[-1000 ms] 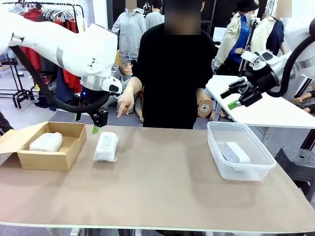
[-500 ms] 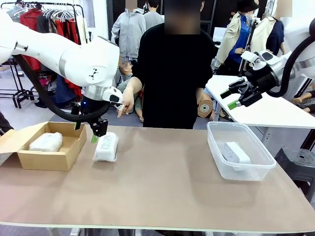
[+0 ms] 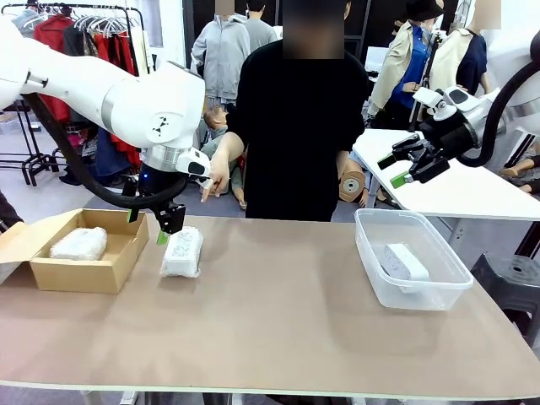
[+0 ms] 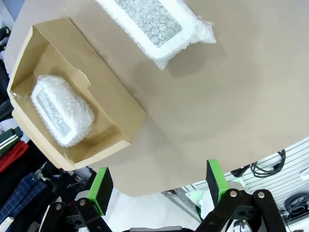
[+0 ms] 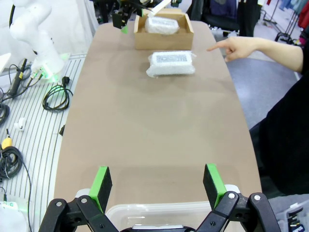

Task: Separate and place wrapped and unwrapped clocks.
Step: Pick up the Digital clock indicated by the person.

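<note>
Clothes racks (image 3: 91, 20) back a tan surface (image 3: 278, 316) bearing cardboard box (image 3: 84, 275), clear tub (image 3: 419, 297), wrapped clock (image 3: 182, 251); left end effector (image 3: 146, 226) and right end effector (image 3: 395, 170) gape empty.

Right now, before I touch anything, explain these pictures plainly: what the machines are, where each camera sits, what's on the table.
Two white robot arms share a table with a person. The wide picture looks across from the robot's side; the other two come from cameras on each wrist. The left claw hangs open, empty, near a bubble-wrapped clock on the table. Another wrapped clock lies in the cardboard box; a bare clock lies in the clear tub. The right claw is raised, open and empty.
</note>
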